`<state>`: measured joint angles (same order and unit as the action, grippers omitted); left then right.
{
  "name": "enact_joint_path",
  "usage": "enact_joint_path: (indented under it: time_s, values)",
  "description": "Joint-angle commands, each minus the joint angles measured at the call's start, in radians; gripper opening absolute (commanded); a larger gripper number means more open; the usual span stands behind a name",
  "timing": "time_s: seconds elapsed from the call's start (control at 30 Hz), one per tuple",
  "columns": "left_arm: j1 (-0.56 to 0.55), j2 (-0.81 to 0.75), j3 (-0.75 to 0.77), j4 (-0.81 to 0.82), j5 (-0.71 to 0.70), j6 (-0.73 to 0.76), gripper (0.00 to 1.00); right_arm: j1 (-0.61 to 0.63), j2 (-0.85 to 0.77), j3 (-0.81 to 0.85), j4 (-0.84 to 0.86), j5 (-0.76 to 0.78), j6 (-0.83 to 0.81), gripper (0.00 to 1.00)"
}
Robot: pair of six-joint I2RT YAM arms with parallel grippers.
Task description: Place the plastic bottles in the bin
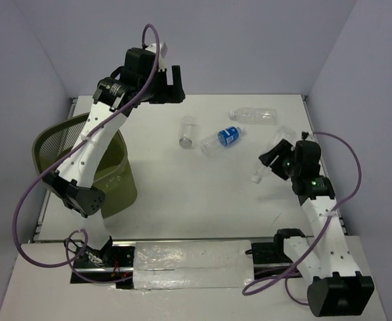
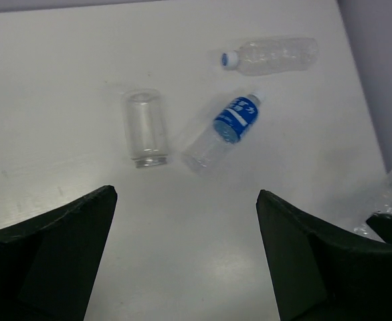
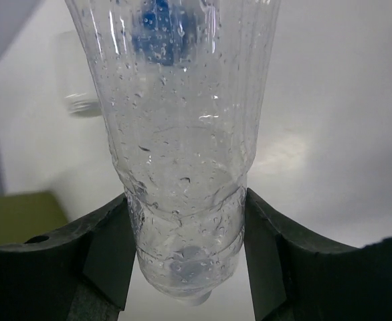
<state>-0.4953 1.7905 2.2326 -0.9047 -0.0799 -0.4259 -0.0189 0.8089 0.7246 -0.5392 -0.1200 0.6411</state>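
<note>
My right gripper [image 1: 275, 160] [image 3: 186, 234] is shut on a clear, crinkly plastic bottle [image 1: 279, 144] [image 3: 182, 127], its two fingers pressing the bottle's shoulder from both sides. A clear jar and two more plastic bottles lie on the table: a blue-labelled one [image 1: 223, 139] [image 2: 226, 130] and a clear capped one [image 1: 253, 115] [image 2: 273, 55]. My left gripper [image 1: 169, 83] [image 2: 186, 194] hangs open and empty, high over the back of the table, looking down at them. The olive-green mesh bin [image 1: 55, 137] stands at the left, partly behind the left arm.
The white table [image 1: 196, 194] ends at grey walls at the back and on both sides. A clear plastic-covered strip [image 1: 189, 264] lies between the arm bases at the near edge. A corner of the bin [image 3: 15, 210] shows in the right wrist view.
</note>
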Motion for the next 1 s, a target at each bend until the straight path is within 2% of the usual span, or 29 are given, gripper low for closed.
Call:
enact_joint_path:
  time_s: [0.0,0.03,0.1,0.13,0.27,0.43,0.6,0.97]
  values:
    - [-0.005,-0.036,0.006,0.104,0.267,-0.077,0.99,0.124,0.010,0.169,0.071,-0.233,-0.142,0.61]
    - [-0.005,-0.049,-0.022,0.131,0.363,-0.105,0.99,0.160,0.041,0.196,0.064,-0.234,-0.165,0.62]
    - [-0.005,-0.059,-0.044,0.203,0.440,-0.138,0.99,0.253,0.067,0.257,0.054,-0.239,-0.176,0.63]
    - [-0.005,-0.065,-0.068,0.228,0.525,-0.170,0.98,0.275,0.090,0.271,0.056,-0.242,-0.173,0.63]
    - [-0.009,-0.071,-0.137,0.323,0.684,-0.240,0.97,0.321,0.128,0.315,0.065,-0.237,-0.147,0.64]
    - [-0.035,-0.043,-0.171,0.323,0.690,-0.238,0.99,0.355,0.151,0.334,0.076,-0.250,-0.141,0.63]
    - [-0.081,-0.045,-0.244,0.421,0.721,-0.257,0.99,0.389,0.171,0.352,0.065,-0.239,-0.132,0.64]
    - [-0.157,0.049,-0.200,0.437,0.729,-0.264,0.99,0.421,0.188,0.351,0.088,-0.293,-0.115,0.66]
